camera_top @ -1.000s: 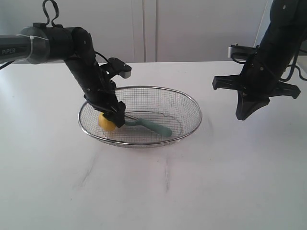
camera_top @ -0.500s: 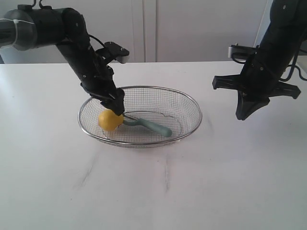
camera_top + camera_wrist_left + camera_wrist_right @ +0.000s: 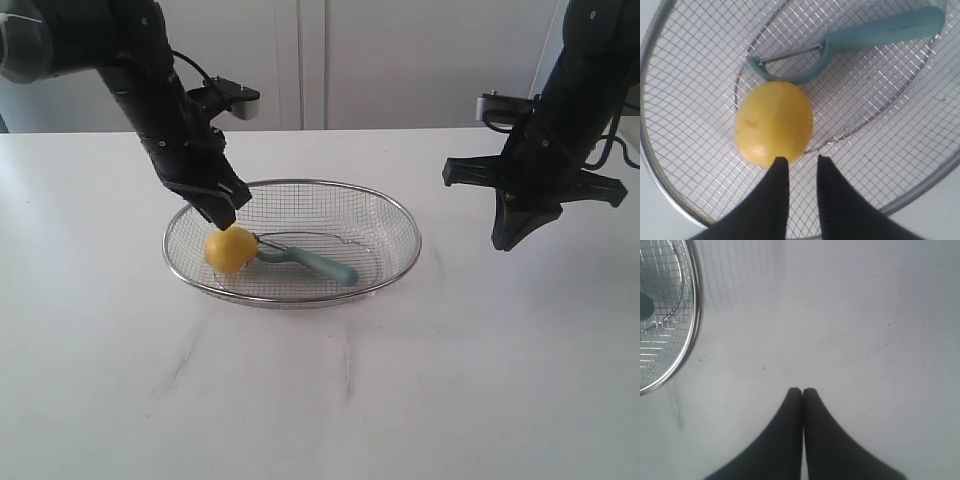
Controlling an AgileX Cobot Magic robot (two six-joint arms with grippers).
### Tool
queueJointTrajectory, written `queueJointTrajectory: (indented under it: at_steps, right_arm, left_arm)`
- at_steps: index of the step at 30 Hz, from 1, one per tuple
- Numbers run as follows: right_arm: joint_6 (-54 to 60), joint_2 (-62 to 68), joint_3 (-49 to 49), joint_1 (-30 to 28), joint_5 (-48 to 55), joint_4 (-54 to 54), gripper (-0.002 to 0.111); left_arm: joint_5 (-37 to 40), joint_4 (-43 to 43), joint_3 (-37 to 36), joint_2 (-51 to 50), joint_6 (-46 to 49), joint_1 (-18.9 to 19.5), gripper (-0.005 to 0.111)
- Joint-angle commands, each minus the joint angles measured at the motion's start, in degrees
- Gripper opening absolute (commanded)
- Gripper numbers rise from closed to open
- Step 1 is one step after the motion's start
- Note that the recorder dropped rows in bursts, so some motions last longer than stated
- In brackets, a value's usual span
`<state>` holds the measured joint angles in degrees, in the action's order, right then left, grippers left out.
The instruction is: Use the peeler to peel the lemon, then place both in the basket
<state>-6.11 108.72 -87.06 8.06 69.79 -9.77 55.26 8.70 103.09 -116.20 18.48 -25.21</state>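
The yellow lemon (image 3: 229,249) (image 3: 774,122) lies in the left end of the wire-mesh basket (image 3: 402,215) (image 3: 670,195). Beside it rests the teal-handled peeler (image 3: 318,263) (image 3: 880,31), its metal head against the lemon. My left gripper (image 3: 222,213) (image 3: 803,161) hangs just above the lemon, open by a narrow gap, holding nothing. Off to the right of the basket, my right gripper (image 3: 505,241) (image 3: 802,390) is shut and empty above the white table (image 3: 865,315).
The basket rim (image 3: 692,320) shows at the edge of the right wrist view. White cabinet doors (image 3: 400,60) stand behind the table. Faint smudges (image 3: 347,365) mark the tabletop in front of the basket.
My left gripper has risen up and away from the lemon; the lemon now lies uncovered in the basket. The right arm has not moved.
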Motion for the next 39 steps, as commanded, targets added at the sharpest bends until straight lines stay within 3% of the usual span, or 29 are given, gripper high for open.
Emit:
queueJointTrajectory:
  at_steps: [1, 3, 10, 28, 39]
  right_arm:
    - [-0.2, -0.6, -0.2, -0.2, 0.2, 0.4, 0.000]
    - [-0.2, -0.6, -0.2, -0.2, 0.2, 0.4, 0.000]
    - [-0.2, -0.6, -0.2, -0.2, 0.2, 0.4, 0.000]
    - [-0.2, -0.6, -0.2, -0.2, 0.2, 0.4, 0.000]
    - [-0.2, -0.6, -0.2, -0.2, 0.2, 0.4, 0.000]
  left_arm:
    - [4.5, 0.6, 0.3, 0.9, -0.7, -0.1, 0.006]
    - [5.2, 0.6, 0.3, 0.9, -1.4, -0.1, 0.000]
    - [6.2, 0.9, 0.3, 0.9, -4.0, 0.7, 0.000]
    - [10.6, 0.6, 0.3, 0.9, -15.9, 13.0, 0.000]
    - [12.7, 1.0, 0.3, 0.9, -15.7, 13.6, 0.000]
